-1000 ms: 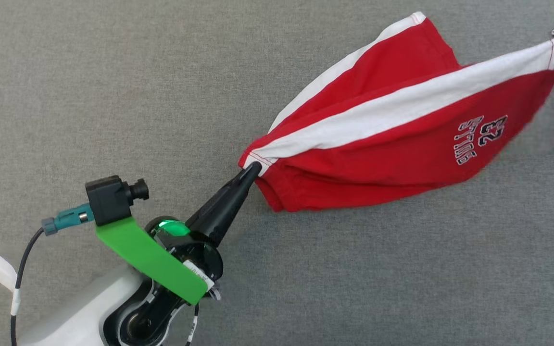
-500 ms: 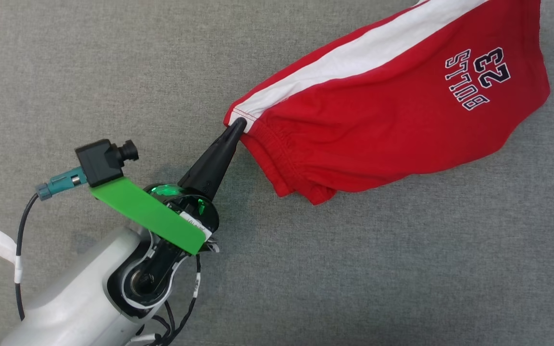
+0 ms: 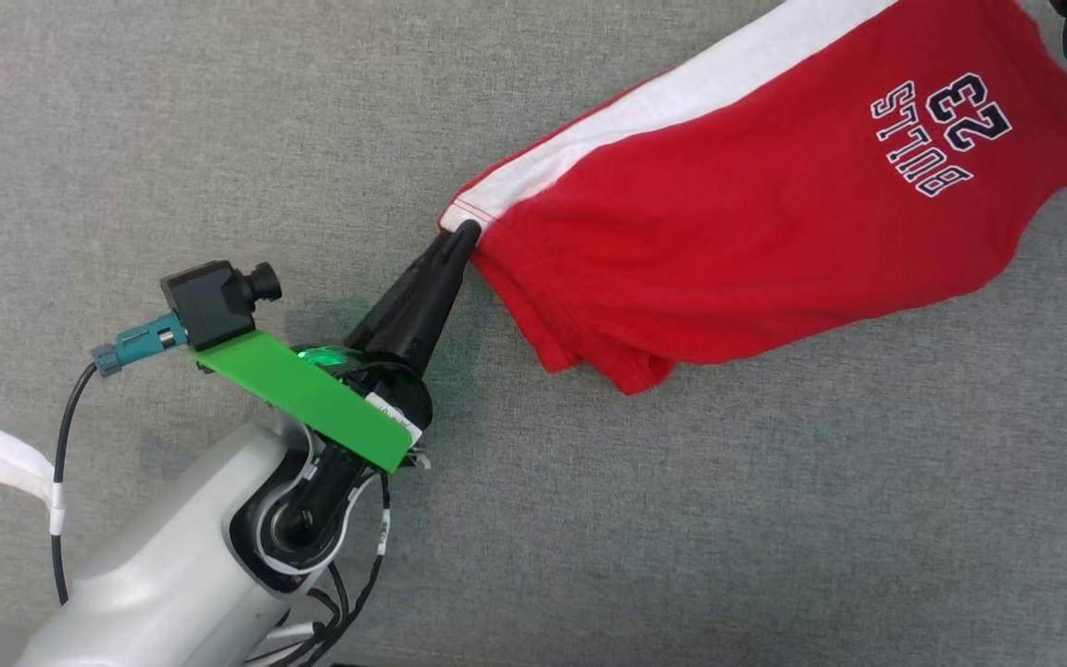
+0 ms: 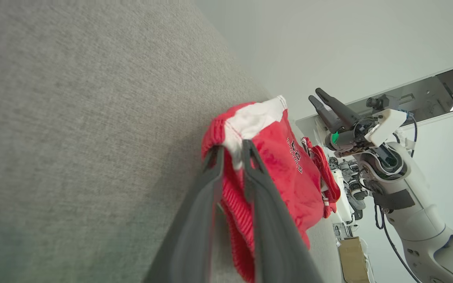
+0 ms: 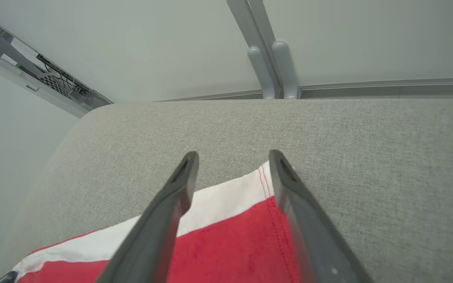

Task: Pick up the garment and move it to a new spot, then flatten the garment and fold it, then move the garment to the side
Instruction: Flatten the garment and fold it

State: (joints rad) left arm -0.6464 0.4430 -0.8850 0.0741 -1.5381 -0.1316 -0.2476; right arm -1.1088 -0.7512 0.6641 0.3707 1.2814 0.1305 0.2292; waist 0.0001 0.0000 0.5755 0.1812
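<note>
Lets go with the left gripper (image 3: 461,232) of one corner of the red jersey shorts (image 3: 756,232) with a white side stripe, right where the stripe meets the ribbed waistband. Opens both long dark fingers (image 4: 209,196) at that corner, with a fold of red and white cloth still between the tips. Has the shorts stretched slantwise across the grey woven surface (image 3: 172,120), from the middle of the head view up to its top right corner, with the dark "BULLS 23" print (image 3: 936,134) upside down near the far hem. Holds the right gripper (image 5: 232,157) above that far end, over the white stripe at the hem, with its two fingers spread apart and nothing between them. Carries on the left wrist a flat green bracket (image 3: 311,408) bearing a small black camera (image 3: 214,301).
</note>
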